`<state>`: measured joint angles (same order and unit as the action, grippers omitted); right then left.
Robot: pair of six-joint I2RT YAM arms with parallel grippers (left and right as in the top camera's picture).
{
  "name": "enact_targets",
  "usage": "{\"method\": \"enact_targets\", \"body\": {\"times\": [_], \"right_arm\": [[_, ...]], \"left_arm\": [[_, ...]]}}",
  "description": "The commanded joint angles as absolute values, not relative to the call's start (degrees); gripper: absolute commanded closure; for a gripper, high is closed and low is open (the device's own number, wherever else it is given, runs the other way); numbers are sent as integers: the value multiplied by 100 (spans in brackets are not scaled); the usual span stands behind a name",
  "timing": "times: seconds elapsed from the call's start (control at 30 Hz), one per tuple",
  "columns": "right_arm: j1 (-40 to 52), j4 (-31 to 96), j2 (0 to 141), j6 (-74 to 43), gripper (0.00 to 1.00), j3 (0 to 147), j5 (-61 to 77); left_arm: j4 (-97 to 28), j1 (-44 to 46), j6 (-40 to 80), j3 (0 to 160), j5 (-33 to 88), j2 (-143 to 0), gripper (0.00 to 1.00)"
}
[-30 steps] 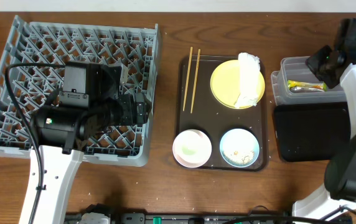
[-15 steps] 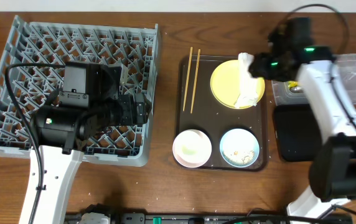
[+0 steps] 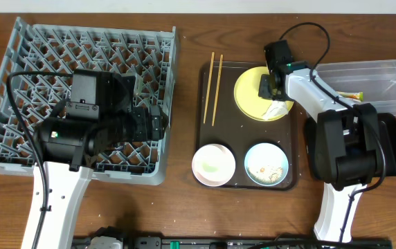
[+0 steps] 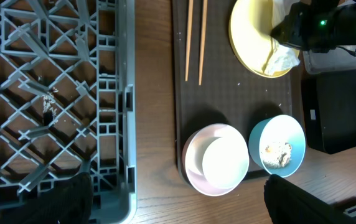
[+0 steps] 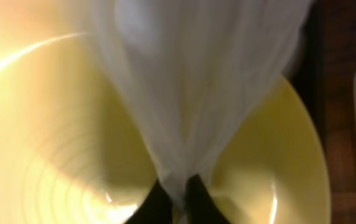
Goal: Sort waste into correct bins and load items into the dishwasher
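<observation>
Over the grey dish rack (image 3: 18, 83) on the left, my left gripper (image 3: 153, 123) hangs with jaws wide and empty. Rightward, above the yellow plate (image 5: 53, 124), my right gripper (image 5: 177, 198) pinches the crumpled napkin (image 5: 190, 93) by one thin fold, which may tear or slip loose before reaching the clear plastic tub (image 3: 385, 76). My arm hides part of the napkin from overhead

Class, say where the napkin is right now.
Overhead view: the napkin is on the yellow plate's right edge, at the back right of the tray, pinched by the right gripper.
</observation>
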<state>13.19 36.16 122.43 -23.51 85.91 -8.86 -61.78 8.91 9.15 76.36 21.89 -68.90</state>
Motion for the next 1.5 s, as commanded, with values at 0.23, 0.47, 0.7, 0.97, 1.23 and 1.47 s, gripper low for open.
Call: {"method": "enact_targets", "body": {"times": [0.23, 0.47, 0.7, 0.97, 1.23, 1.47], "right_arm": [[718, 4265, 11030, -3063, 99, 8809, 685], [-565, 4630, 10151, -4519, 99, 8807, 99], [-1157, 4928, 10663, -5129, 99, 8790, -349], [-1221, 5120, 10932, -4899, 64, 8799, -95], [-1079, 4989, 9708, -2010, 61, 8803, 2069], [-27, 6305, 8921, -233, 53, 8801, 3304]], "left_arm": [[-6213, 908, 860, 7765, 2134, -6877, 11], [-6211, 908, 862, 7765, 2134, -6877, 11], [-6206, 908, 862, 7765, 2137, -6877, 11], [-6261, 908, 862, 7765, 2139, -6875, 11], [-6160, 910, 862, 7765, 2137, -6875, 11], [-5808, 908, 862, 7765, 2132, -6875, 11]]}}
